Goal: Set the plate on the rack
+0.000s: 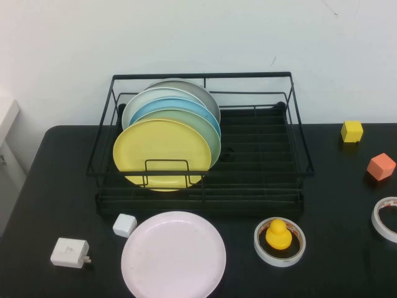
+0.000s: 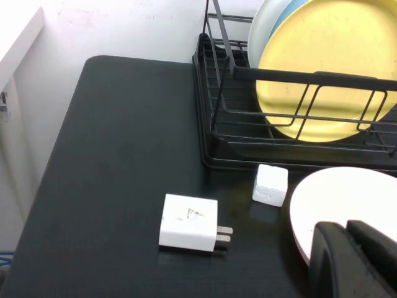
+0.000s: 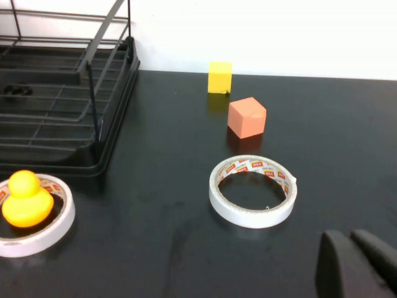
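The pale pink plate (image 1: 173, 254) lies flat on the black table at the front, just before the black wire rack (image 1: 201, 76). The left wrist view shows the plate (image 2: 347, 198) and the rack (image 2: 298, 77). My left gripper (image 2: 346, 234) is shut and empty, held high above the table. My right gripper (image 3: 350, 239) is shut and empty over bare table on the right, near a tape roll (image 3: 252, 190). Neither gripper shows in the high view.
Several plates stand in the rack's left half, a yellow plate (image 1: 161, 149) frontmost. A white charger (image 1: 69, 252) and white cube (image 1: 124, 225) lie left of the pink plate. A duck (image 1: 277, 234) sits in a tape roll at its right. Orange cube (image 1: 381, 166) and yellow cube (image 1: 352, 131) sit far right.
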